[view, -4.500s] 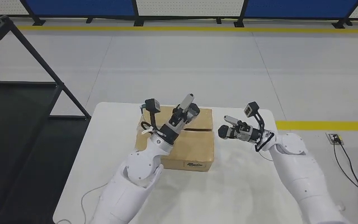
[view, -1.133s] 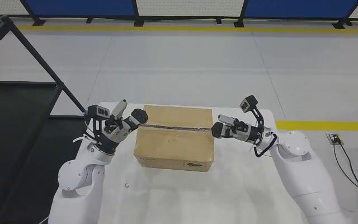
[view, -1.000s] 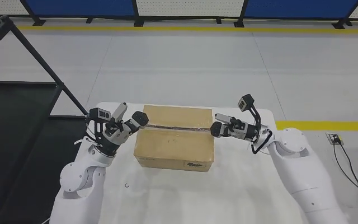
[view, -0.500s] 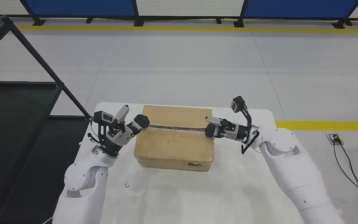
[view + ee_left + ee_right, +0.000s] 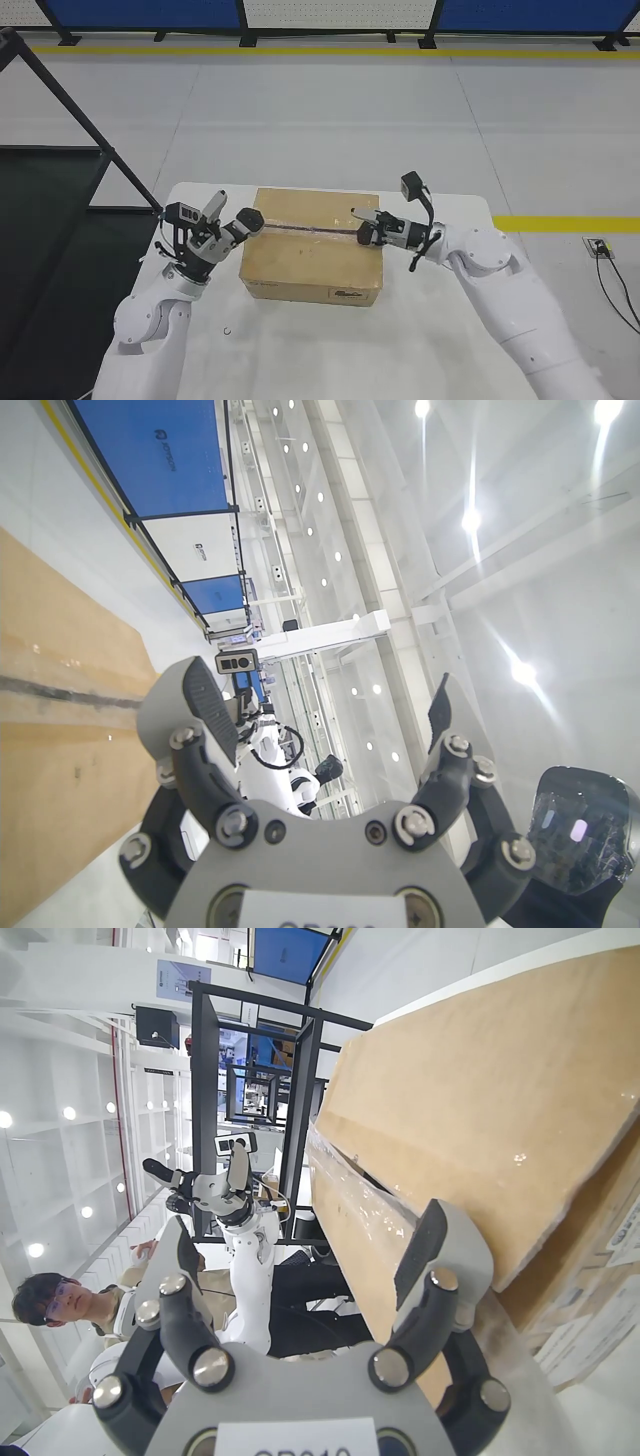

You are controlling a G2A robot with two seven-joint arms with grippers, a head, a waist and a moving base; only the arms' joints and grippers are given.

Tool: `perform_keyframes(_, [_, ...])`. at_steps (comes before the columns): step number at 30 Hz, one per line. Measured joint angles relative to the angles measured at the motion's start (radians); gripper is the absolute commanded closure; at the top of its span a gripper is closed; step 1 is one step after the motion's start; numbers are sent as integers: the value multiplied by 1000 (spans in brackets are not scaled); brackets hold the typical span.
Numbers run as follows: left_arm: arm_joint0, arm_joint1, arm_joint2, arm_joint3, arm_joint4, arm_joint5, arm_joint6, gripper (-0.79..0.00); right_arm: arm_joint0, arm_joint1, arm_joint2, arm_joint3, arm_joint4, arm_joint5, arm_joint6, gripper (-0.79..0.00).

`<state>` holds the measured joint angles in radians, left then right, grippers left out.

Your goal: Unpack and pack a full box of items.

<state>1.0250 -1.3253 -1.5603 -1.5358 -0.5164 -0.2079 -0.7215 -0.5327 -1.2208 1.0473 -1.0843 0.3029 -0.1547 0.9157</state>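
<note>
Both jaws released, our left gripper (image 5: 235, 212) and right gripper (image 5: 360, 226) sit at the box's (image 5: 312, 262) ends; we should catch a flap (image 5: 475, 1078) at the seam (image 5: 300, 228) squarely.

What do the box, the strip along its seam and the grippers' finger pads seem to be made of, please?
Box: matte brown cardboard, likely corrugated, judging by the thick raw flap edge. Strip: clear glossy plastic tape; it glints and wrinkles. Pads: dark, finely textured, probably rubber.
</note>
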Motion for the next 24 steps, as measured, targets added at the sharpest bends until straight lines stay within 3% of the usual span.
perform_keyframes(24, [47,18,-30,23,-73,-37,22,-785,109,-85,-159,97,36,58,-65,-785])
